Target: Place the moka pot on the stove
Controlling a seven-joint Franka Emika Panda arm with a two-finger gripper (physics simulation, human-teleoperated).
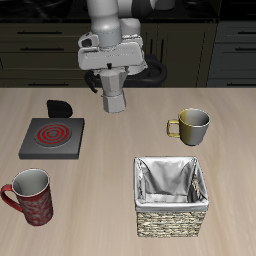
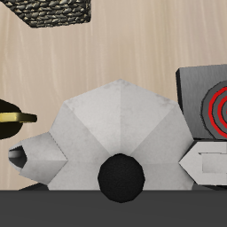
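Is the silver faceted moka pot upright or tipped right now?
Upright. The silver faceted moka pot hangs spout-up under the gripper; the wrist view looks straight down on its black lid knob.

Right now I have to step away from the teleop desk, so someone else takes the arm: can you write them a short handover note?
Gripper: shut on the moka pot, which it grips from above; the pot looks lifted clear of the table, though the height is hard to judge.
Stove: flat on the table, toward the front edge from the pot and to one side; its red coil is bare, nothing on it.
Done: pot grasped and seemingly raised.
Left: carry the pot over the coil, lower it upright, release.
Nearby: red mug, olive mug, wicker basket, none between the pot and the stove.
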